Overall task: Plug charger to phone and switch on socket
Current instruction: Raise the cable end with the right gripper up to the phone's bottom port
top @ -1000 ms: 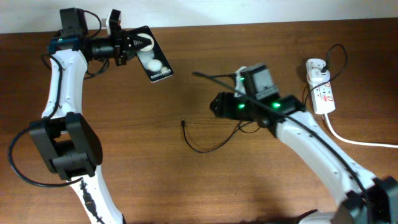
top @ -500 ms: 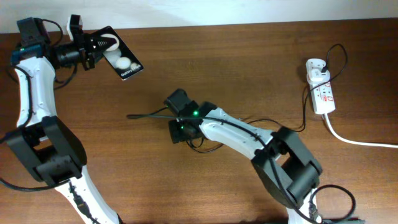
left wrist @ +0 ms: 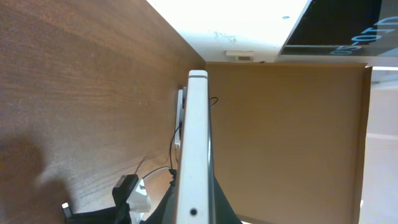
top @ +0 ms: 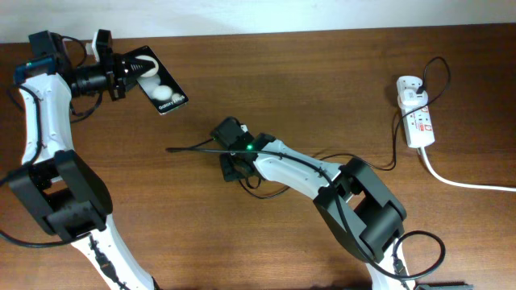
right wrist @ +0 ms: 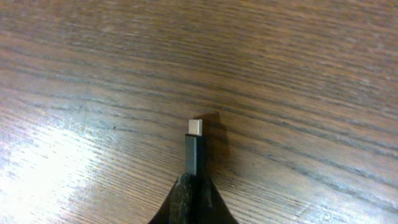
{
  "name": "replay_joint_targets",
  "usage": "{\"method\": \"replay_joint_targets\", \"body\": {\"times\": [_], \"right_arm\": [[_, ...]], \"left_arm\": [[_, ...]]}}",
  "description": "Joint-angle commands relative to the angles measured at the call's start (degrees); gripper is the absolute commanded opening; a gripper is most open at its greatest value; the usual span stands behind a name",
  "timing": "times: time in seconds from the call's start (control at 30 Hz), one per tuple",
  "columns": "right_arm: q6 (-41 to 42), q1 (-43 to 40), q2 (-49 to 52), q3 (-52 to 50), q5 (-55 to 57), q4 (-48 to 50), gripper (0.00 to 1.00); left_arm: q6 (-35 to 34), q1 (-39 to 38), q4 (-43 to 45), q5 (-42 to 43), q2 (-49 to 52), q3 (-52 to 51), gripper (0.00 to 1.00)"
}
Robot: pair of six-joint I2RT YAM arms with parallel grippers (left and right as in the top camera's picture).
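While the left gripper (top: 135,69) is clamped on one end of the glossy black phone (top: 165,87) above the table's (top: 322,64) back left corner, the right gripper (right wrist: 193,193) pinches the charger (right wrist: 193,152) by its slim black plug. The plug's small square metal tip points along the grained brown wood. Its thin cable loops right to the oblong white socket (top: 419,121) near the right edge.
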Motion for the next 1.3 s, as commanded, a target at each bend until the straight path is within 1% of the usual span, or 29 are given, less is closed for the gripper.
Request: {"method": "replay_joint_targets", "body": {"times": [0.0,0.03,0.07,0.13,0.27,0.3,0.33,0.37,0.43,0.47,0.53,0.6,0.67,0.7,0.77,0.8,0.9,1.0,1.03,1.13,1.17,1.2,1.23,1.27], "right_arm": [[-2.6,-3.9,-1.4,0.3,-5.8,-1.4,0.04],[-5.2,-5.5,-3.2,0.3,-9.9,-1.4,0.04],[-10.2,-7.8,-6.2,0.3,-17.0,-1.4,0.04],[-15.8,-12.0,-13.6,0.3,-27.3,-2.0,0.04],[-16.0,-18.4,-27.9,0.3,-33.7,-3.6,0.04],[-16.0,-21.0,-33.1,0.3,-33.7,-6.5,0.04],[-16.0,-22.7,-36.0,0.3,-34.0,-8.7,0.04],[-16.0,-24.3,-38.2,0.2,-34.9,-10.8,0.04],[-16.0,-28.0,-42.7,0.2,-37.9,-15.6,0.04],[-16.0,-29.5,-44.4,0.1,-38.4,-17.2,0.04],[-15.8,-30.7,-47.8,-2.7,-38.7,-17.4,0.04],[-13.8,-30.7,-50.9,-8.2,-40.8,-15.3,0.04],[-7.5,-30.5,-52.2,-14.9,-40.8,-9.4,0.04],[-5.9,-30.1,-52.2,-17.1,-40.8,-6.9,0.04],[-1.7,-26.2,-52.1,-20.6,-39.5,-0.4,0.04],[2.3,-21.9,-51.6,-21.5,-34.3,1.8,0.04],[6.3,-16.0,-49.4,-21.5,-29.8,4.9,0.04],[9.4,-12.2,-46.4,-21.6,-27.3,7.9,0.04],[11.3,-11.5,-45.4,-21.6,-25.4,7.9,0.04],[12.1,-11.4,-44.7,-21.7,-24.3,9.8,0.04],[13.1,-11.4,-44.7,-21.7,-22.5,10.3,0.04],[13.1,-11.5,-44.7,-21.7,-21.9,11.2,0.04],[13.1,-11.4,-44.7,-21.7,-22.0,12.5,0.04],[13.0,-11.4,-44.7,-21.7,-22.0,12.9,0.04]], "left_arm": [[2.3,-0.7,-1.0,1.7,-0.6,0.3,0.0],[2.7,-1.2,-1.1,1.7,-0.6,0.3,0.0],[3.5,-2.2,-1.3,1.7,-0.6,0.3,0.0],[3.5,-4.5,-1.3,1.7,-0.6,0.3,0.0],[5.3,-8.6,-1.3,2.2,-0.6,0.3,0.0],[6.1,-9.6,-1.3,2.4,-0.6,0.3,0.0],[6.1,-10.1,-1.3,2.4,-0.6,0.3,0.0],[6.3,-10.6,-1.3,2.6,-0.6,0.3,0.0],[10.7,-11.8,-1.3,8.1,-0.6,0.3,0.0],[11.0,-12.5,-1.3,9.3,-0.6,0.3,0.0],[11.1,-13.8,-1.3,9.5,-0.6,0.3,0.0],[11.1,-15.1,-1.3,9.8,-0.6,0.3,0.0],[11.1,-16.5,-1.3,12.4,-0.6,0.3,0.0],[11.1,-17.3,-1.3,13.6,-0.6,0.3,0.0],[11.1,-19.9,-1.3,15.0,-0.6,0.3,0.0],[9.8,-21.0,-1.3,15.2,-0.6,0.3,0.0],[9.8,-23.0,-1.2,15.2,-0.6,0.3,0.0],[9.8,-24.0,0.0,15.1,-0.6,0.3,0.0],[9.8,-24.0,0.5,15.1,-0.6,0.3,0.0],[9.8,-23.9,2.1,15.1,-0.6,0.3,0.0],[8.4,-23.8,4.4,15.1,-0.6,0.3,0.0],[4.8,-23.7,6.7,15.1,-0.6,0.3,0.0],[-1.0,-23.6,11.3,15.1,-0.6,0.3,0.0],[-4.1,-23.7,13.7,15.0,-0.6,0.3,0.0]]}}
